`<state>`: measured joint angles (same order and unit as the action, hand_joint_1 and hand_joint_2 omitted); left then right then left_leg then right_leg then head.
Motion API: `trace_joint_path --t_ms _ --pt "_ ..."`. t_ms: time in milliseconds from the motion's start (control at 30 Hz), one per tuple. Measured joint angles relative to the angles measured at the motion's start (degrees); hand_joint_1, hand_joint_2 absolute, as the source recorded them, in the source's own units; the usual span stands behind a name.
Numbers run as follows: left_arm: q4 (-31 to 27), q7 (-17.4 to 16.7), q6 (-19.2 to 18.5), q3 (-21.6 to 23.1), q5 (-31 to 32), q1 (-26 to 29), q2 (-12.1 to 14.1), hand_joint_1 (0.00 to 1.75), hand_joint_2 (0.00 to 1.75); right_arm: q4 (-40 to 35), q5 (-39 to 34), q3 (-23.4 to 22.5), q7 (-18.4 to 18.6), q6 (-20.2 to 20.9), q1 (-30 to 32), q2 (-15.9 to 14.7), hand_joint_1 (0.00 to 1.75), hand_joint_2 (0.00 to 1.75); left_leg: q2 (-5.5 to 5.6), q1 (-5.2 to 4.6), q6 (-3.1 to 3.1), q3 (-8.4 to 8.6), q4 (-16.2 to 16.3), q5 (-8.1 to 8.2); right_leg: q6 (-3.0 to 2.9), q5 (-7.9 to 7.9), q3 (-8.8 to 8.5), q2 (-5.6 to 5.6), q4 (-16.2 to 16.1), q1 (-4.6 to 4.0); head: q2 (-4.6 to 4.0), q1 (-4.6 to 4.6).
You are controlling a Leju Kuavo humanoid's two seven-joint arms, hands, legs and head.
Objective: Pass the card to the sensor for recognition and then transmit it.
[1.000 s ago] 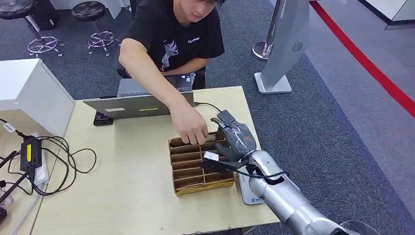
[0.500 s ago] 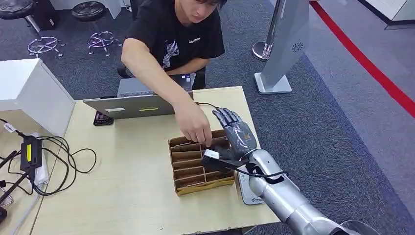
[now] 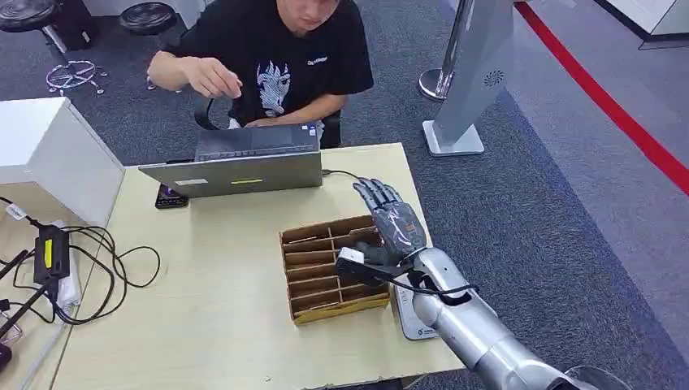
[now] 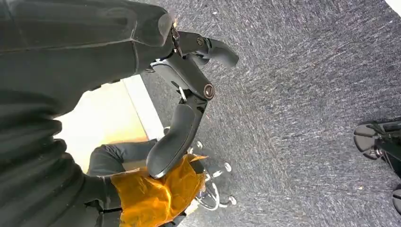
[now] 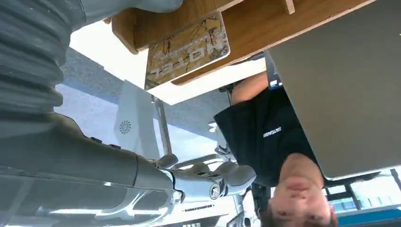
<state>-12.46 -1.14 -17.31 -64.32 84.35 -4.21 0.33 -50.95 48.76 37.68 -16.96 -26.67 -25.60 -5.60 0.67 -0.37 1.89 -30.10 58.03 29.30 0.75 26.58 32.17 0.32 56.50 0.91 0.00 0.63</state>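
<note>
We are holding our right hand (image 3: 392, 218) wide and empty beside the card box (image 3: 331, 268), ready to reach for a card (image 5: 187, 48) standing inside it.

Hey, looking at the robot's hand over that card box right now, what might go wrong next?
The right hand hovers open above the wooden card organizer, holding nothing, so a grasp might miss the hotel card. The cable beside its fingers could snag. The person sits close enough to get bumped.
</note>
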Motion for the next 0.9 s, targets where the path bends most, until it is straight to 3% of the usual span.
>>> trace_joint_path --t_ms 67,100,133,900 --pt "0.0 0.0 0.0 0.0 0.0 0.0 0.0 0.0 1.75 0.0 0.0 0.0 0.0 -0.15 0.02 0.0 0.0 1.75 0.0 0.0 0.0 0.0 0.0 0.0 0.0 0.0 0.0 0.0 0.0 0.0 0.0 -0.02" --pt "0.0 0.0 0.02 0.0 0.0 0.0 0.0 0.0 1.75 0.0 0.0 0.0 0.0 -0.17 0.03 0.0 0.49 1.75 0.0 0.0 0.0 0.0 0.0 0.0 0.0 0.0 0.0 0.0 0.0 0.0 0.0 -0.02" --pt "0.0 0.0 0.0 0.0 0.0 0.0 0.0 0.0 1.75 0.0 0.0 0.0 0.0 -0.22 0.04 0.0 1.73 1.75 0.0 0.0 0.0 0.0 0.0 0.0 0.0 0.0 0.0 0.0 0.0 0.0 0.0 0.0" --pt "0.0 0.0 0.04 0.0 0.0 0.01 0.0 0.0 1.75 0.09 0.02 -0.04 -0.55 0.0 0.56 -0.04 1.75 1.75 0.01 0.0 0.0 -0.03 0.0 0.0 0.01 0.01 0.02 0.0 0.0 0.0 0.0 -0.02"
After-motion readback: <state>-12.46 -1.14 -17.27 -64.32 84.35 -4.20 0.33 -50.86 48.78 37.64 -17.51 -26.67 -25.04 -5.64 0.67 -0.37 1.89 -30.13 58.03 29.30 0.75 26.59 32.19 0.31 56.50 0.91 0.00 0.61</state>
